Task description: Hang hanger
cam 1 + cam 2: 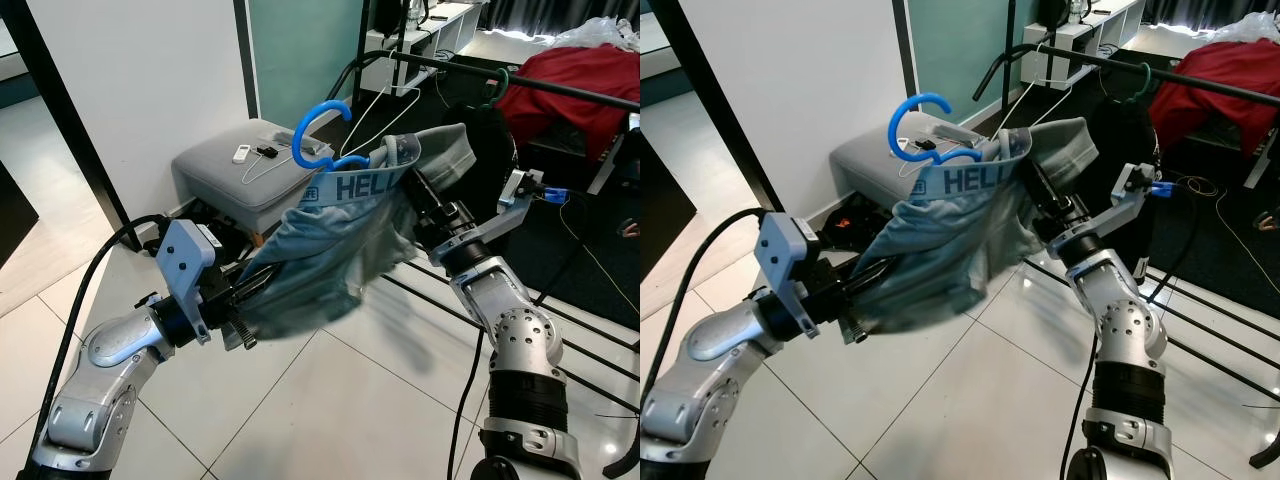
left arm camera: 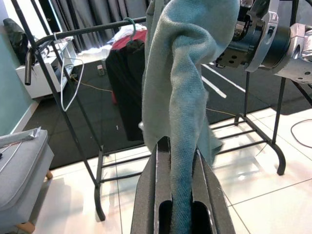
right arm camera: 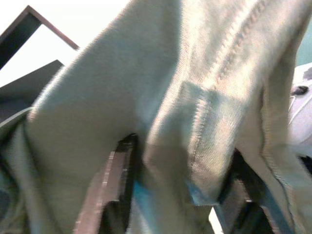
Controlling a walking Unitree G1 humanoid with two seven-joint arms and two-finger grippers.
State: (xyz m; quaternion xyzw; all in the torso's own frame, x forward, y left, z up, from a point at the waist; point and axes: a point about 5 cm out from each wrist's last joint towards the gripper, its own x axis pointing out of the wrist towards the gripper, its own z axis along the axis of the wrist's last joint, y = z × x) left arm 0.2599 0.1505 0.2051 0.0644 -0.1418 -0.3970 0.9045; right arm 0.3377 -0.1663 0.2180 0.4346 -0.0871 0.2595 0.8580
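Note:
A blue plastic hanger (image 1: 318,120) carries a grey-blue garment (image 1: 330,250) with "HELL" printed on its waistband. It hangs in the air in front of the black clothes rail (image 1: 520,82) and a little below it. My left gripper (image 2: 178,146) is shut on the garment's lower edge, pulling it down to the left. My right gripper (image 1: 420,200) reaches in under the waistband from the right. Cloth bunches between its fingers (image 3: 114,195) and hides their tips. The hanger's hook is free and points up.
A black garment on a green hanger (image 1: 490,130) and a white wire hanger (image 1: 385,110) hang on the rail. A grey ottoman (image 1: 215,165) stands behind by the wall. The rack's base bars (image 1: 590,340) cross the tiled floor. A red cloth (image 1: 580,90) lies at the far right.

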